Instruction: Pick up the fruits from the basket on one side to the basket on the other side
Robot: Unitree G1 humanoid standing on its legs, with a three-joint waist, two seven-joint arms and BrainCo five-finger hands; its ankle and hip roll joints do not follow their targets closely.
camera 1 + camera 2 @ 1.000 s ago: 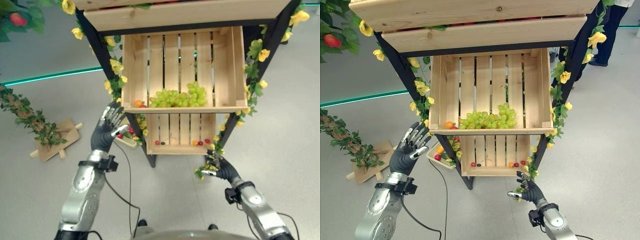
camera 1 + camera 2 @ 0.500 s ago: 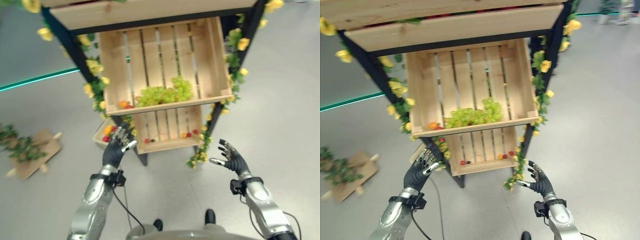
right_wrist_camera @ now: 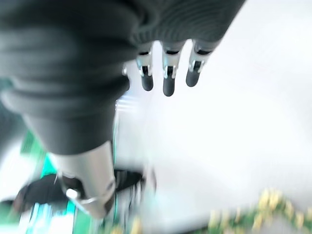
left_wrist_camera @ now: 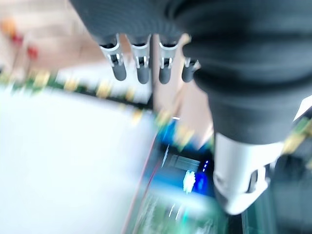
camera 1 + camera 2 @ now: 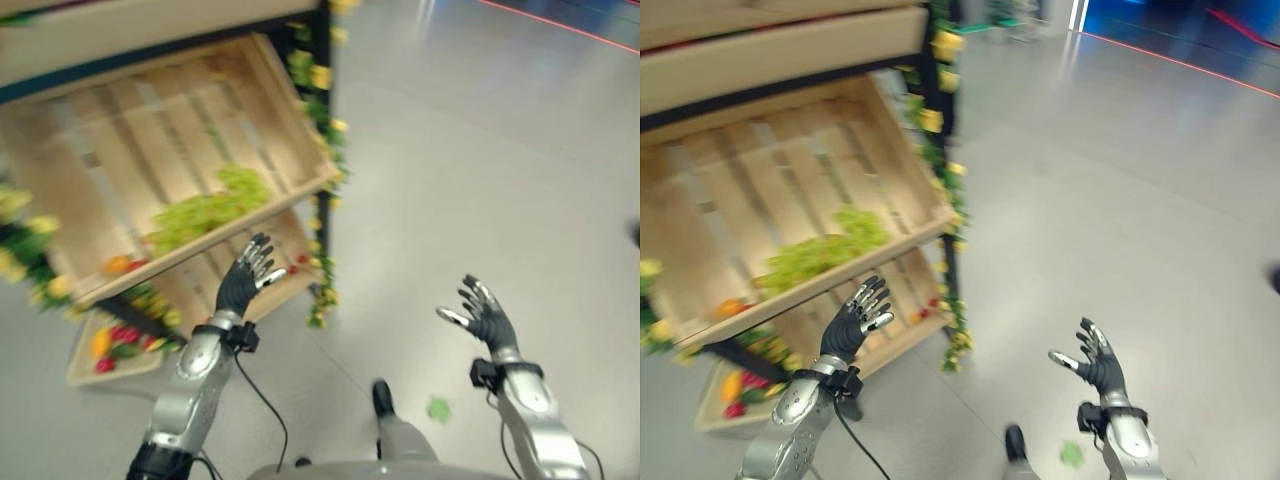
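A bunch of green grapes lies in the upper wooden crate of the stand, with an orange fruit at its near left corner. A lower crate holds small red fruits. A flat tray of red and orange fruit rests on the floor at the stand's left foot. My left hand is open, fingers spread, in front of the crates and holding nothing. My right hand is open and empty over bare floor, well right of the stand.
The stand's black post with its yellow flower garland drops to the floor between my hands. Grey floor stretches wide to the right. A small green scrap lies on the floor near my right wrist.
The whole view has swung to the right and tilted, so the stand now sits at the left. Both hands remain open and empty, the left now lower and the right slightly higher than before.
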